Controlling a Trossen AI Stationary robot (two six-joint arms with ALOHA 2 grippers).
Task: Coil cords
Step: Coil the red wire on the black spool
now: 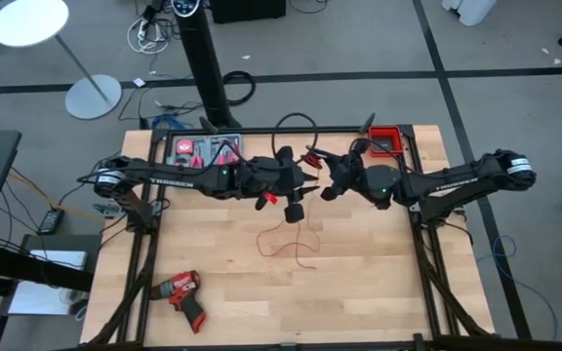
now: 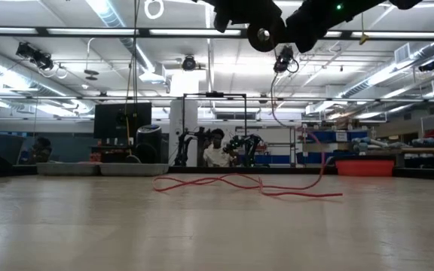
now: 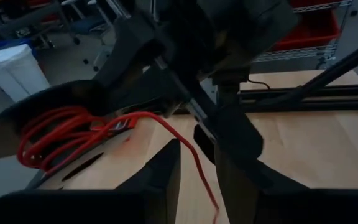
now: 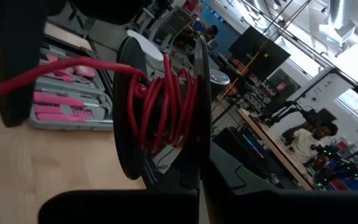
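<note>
The thin red wire is partly wound on a black spool point(image 4: 160, 106), which also shows in the left wrist view point(image 3: 48, 140). The wire's loose part point(image 1: 286, 239) point(image 2: 319, 162) lies in loops on the table's middle and rises to the grippers. My right gripper point(image 1: 328, 185) is shut on the spool, high above the table. My left gripper point(image 1: 283, 183) faces it closely, its fingers point(image 3: 163, 171) apart with the red wire point(image 3: 188, 152) running between them. The black cable point(image 1: 298, 125) arches in a loop in the air at my left gripper. My right gripper holds the black spool by the rim of one flange point(image 4: 199, 158), pinched between its two fingers. The spool is lifted clear of the table, with the red wire leading off it toward my left gripper. My left gripper has the red wire between its fingers; whether they touch it I cannot tell.
A red-and-black drill point(image 1: 179, 290) lies near the table's front left. An open case of pink tools point(image 1: 203, 149) sits at the far left and a red bin point(image 1: 386, 139) at the far right. A person sits in the room beyond point(image 2: 215, 150).
</note>
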